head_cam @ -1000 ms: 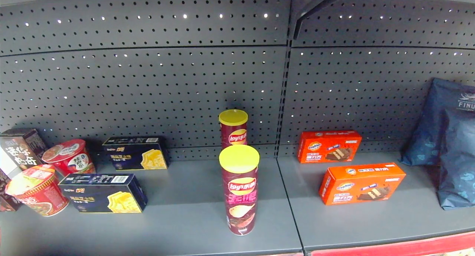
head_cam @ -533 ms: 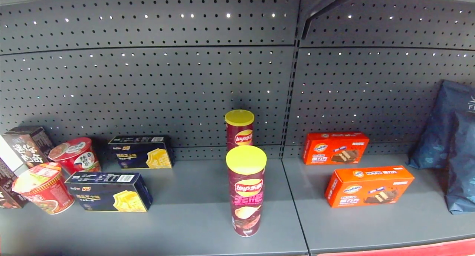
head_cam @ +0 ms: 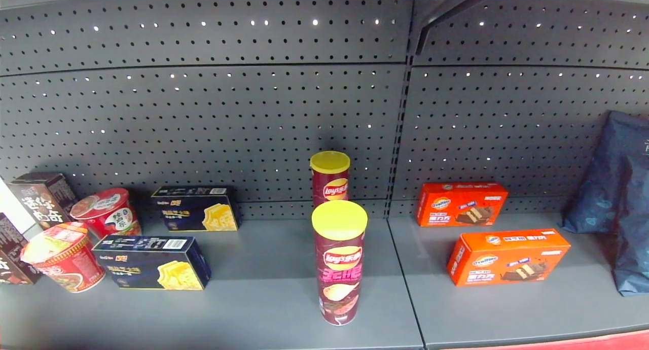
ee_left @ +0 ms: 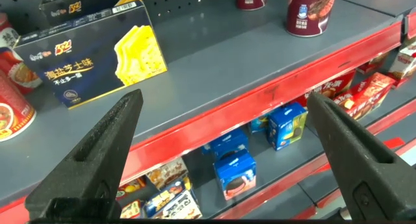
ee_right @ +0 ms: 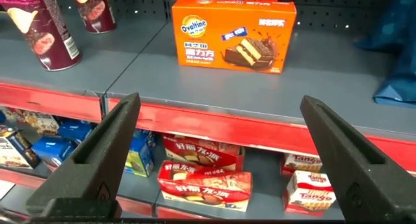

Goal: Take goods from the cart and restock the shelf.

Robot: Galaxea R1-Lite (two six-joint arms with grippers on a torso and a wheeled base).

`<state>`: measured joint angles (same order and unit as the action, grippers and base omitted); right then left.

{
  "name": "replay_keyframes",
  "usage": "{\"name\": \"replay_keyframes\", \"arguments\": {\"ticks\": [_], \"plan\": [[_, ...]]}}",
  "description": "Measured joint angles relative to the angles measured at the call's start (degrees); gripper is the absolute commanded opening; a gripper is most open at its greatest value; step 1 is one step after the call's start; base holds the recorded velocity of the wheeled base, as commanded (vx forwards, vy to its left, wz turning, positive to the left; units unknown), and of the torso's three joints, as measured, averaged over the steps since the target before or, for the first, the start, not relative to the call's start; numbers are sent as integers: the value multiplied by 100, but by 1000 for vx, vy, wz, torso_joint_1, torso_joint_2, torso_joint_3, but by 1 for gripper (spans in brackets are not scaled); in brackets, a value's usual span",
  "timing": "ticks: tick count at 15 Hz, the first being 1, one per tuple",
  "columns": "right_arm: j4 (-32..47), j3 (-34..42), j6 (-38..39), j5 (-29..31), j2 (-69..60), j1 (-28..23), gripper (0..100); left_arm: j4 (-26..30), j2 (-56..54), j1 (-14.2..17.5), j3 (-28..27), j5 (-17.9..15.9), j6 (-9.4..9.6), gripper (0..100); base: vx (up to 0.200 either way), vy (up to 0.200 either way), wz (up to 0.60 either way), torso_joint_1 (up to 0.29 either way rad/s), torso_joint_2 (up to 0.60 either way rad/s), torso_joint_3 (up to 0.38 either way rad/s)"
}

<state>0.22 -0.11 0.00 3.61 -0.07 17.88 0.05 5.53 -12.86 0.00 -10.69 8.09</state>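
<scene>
While the front can (head_cam: 339,269) is hiding part of the back can (head_cam: 330,180) on the shelf (head_cam: 253,309), the bags (head_cam: 608,187) are running off the side. The left hand (ee_left: 222,97) and right hand (ee_right: 220,100) are hanging spread wide, holding nothing, by the shelf's front edge.

Your head camera has turned a little to the robot's left, so the shelf (head_cam: 253,299) and front chip can (head_cam: 339,269) sit further right in view; the goods themselves have not shifted.

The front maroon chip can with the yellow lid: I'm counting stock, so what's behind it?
Behind the front maroon cylindrical chip can stands a second maroon can with a yellow lid, before the grey perforated back panel. Its lower part is covered.
</scene>
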Motion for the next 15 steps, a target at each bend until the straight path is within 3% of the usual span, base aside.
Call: {"name": "replay_keyframes", "arguments": {"ticks": [15], "plan": [[5, 1, -2, 0, 0, 0, 100, 5, 0, 2, 0, 5, -9, 100, 0, 0, 0, 0, 0, 0]]}}
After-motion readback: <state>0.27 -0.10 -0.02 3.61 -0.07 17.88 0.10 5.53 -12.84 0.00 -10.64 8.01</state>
